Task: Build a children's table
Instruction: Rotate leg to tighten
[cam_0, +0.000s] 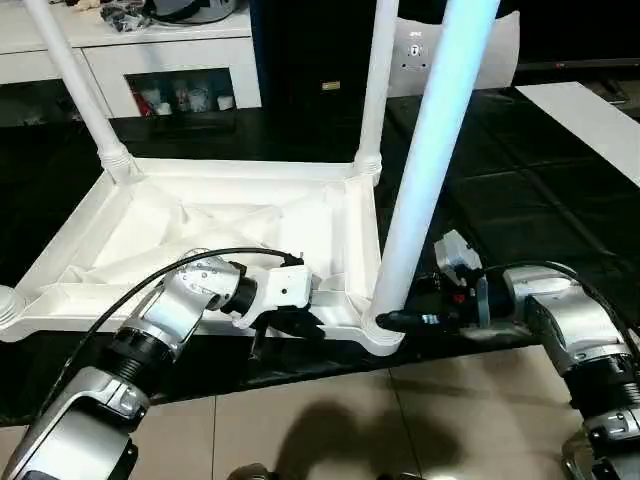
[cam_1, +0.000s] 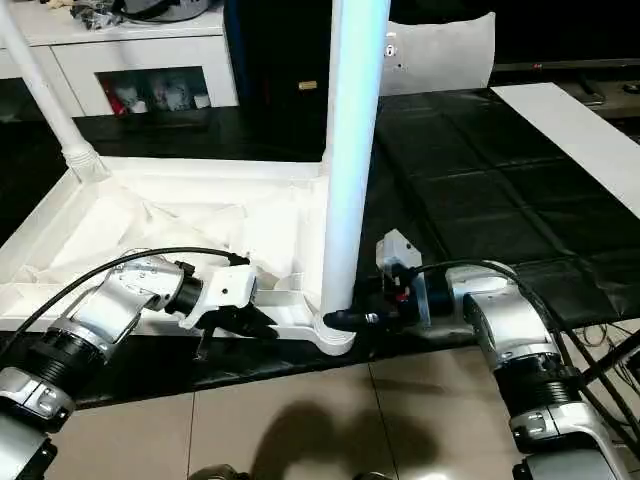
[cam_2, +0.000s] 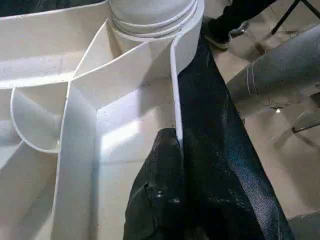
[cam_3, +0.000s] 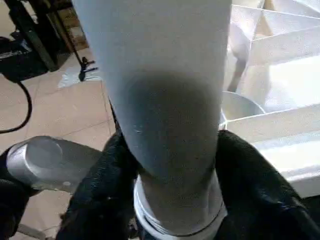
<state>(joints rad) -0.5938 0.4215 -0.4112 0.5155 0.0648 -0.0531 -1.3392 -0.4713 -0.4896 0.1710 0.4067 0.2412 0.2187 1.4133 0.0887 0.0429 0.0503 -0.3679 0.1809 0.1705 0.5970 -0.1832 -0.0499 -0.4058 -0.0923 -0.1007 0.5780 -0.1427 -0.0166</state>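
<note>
The children's table top (cam_0: 200, 230) lies underside up on a black-covered bench, its ribs showing. White legs stand in its far left socket (cam_0: 75, 80) and far right socket (cam_0: 378, 80). A third leg (cam_0: 430, 150) stands upright in the near right corner socket (cam_0: 385, 335). My right gripper (cam_0: 395, 320) reaches in from the right at that leg's base. Its black fingers (cam_3: 107, 185) press the leg (cam_3: 165, 100) from both sides. My left gripper (cam_0: 285, 330) is shut on the top's near rim (cam_2: 175, 90), just left of that corner.
The bench's front edge runs just below both grippers, with tiled floor (cam_0: 400, 420) beyond it. A white cabinet (cam_0: 170, 50) stands at the back left and a white board (cam_0: 590, 110) lies at the far right. The near left socket (cam_0: 5, 305) holds a leg too.
</note>
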